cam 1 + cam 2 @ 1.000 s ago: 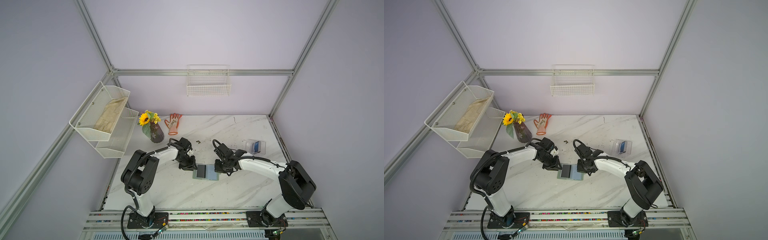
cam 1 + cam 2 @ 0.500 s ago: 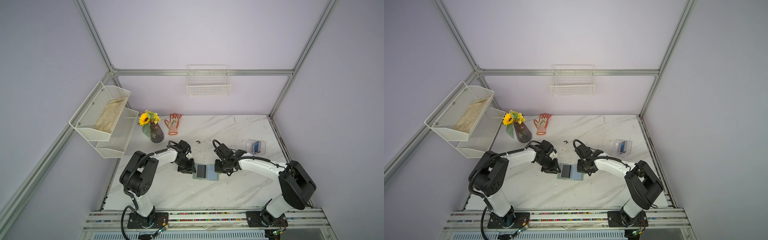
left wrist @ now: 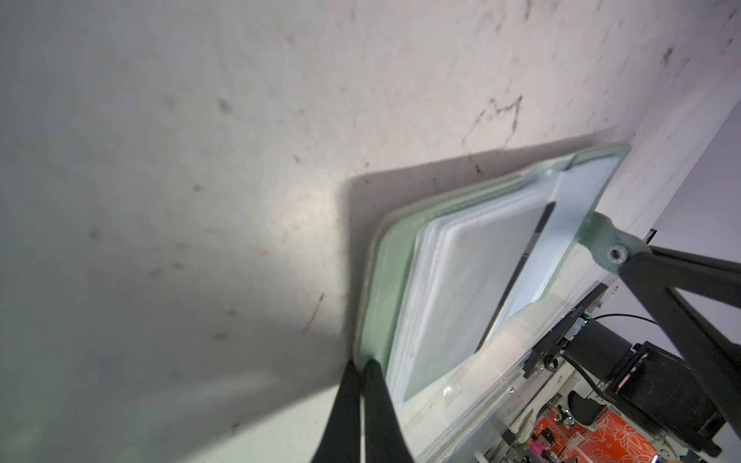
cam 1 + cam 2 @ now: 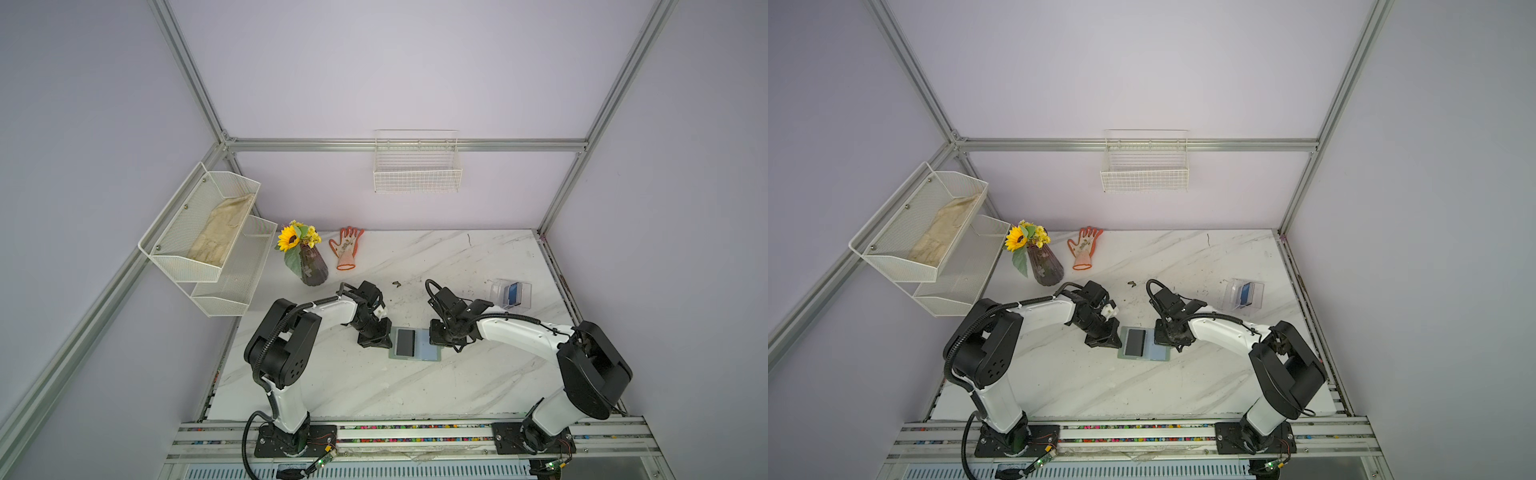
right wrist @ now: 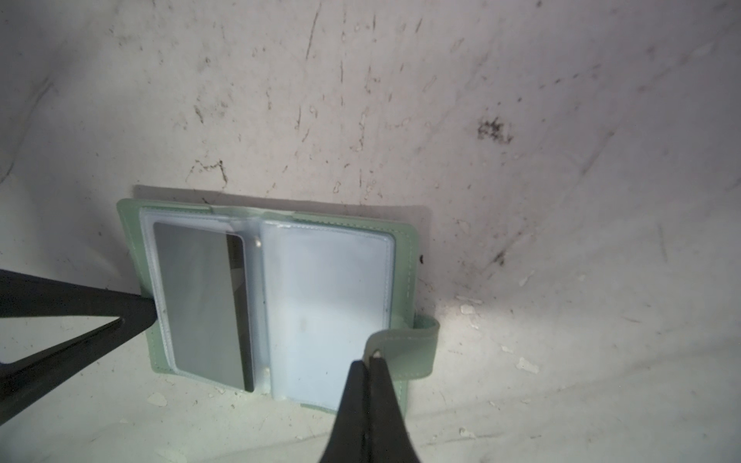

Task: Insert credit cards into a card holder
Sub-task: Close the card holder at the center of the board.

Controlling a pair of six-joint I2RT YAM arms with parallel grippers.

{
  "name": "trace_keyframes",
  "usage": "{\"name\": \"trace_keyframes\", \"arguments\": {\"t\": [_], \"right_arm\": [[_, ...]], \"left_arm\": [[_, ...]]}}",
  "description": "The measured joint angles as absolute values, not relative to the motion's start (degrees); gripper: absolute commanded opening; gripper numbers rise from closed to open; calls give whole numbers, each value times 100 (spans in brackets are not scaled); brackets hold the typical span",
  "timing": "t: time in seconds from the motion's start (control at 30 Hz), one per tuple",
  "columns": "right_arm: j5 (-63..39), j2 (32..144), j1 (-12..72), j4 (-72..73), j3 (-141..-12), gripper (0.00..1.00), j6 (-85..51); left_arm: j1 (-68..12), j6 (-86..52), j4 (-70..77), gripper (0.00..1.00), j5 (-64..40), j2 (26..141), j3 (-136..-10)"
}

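Now, by label:

Left gripper (image 3: 361,366): fingers brought together. The tips touch the outer edge of the card holder's (image 5: 132,240) green cover. I cannot tell whether they pinch that edge or only press against it.

Right gripper (image 5: 367,366): fingers together as well, tips set on the snap tab (image 5: 405,344) right at its metal stud. Whether the tab is nipped between them or only pressed down is unclear.

Holder, place: on the marble table (image 5: 521,200), directly between the two grippers, one at each outer edge.

Holder, look: sage green, opened flat like a book, with pale bluish clear sleeves (image 5: 328,312) facing up. The tab curls over from the cover on the right gripper's side.

Black card (image 5: 196,304): sits in the sleeve on the left gripper's side, with a darker strip along its edge nearest the spine. The sleeve on the right gripper's side shows only pale blue.

Axes: the open spread runs from one gripper to the other. The spine and the black card's long side run across that line.

Blue card (image 4: 514,293): stands in a clear box (image 4: 500,291) beyond the right gripper, well apart from the holder.
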State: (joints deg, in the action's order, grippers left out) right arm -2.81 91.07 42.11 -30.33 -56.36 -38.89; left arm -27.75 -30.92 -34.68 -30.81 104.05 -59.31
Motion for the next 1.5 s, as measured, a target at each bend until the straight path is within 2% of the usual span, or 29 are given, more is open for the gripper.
{"name": "trace_keyframes", "arguments": {"t": [0.53,1.2,1.33,1.5], "right_arm": [[-650,8875,4211,-2755,-5784,1,-3804],[-777,8556,4209,-2161,-5129,1,-4032],[-797,8519,4204,-2099,-5107,1,-4060],[-867,8385,4204,-2043,-5124,1,-4064]], "left_arm": [[-2904,-3087,-4086,4,-2630,10418,-6866],[-3837,-3041,-4233,7,-2877,11273,-8171],[-3844,-3041,-4257,0,-2886,11273,-8294],[-3826,-3044,-4386,0,-2751,11268,-8298]]}}
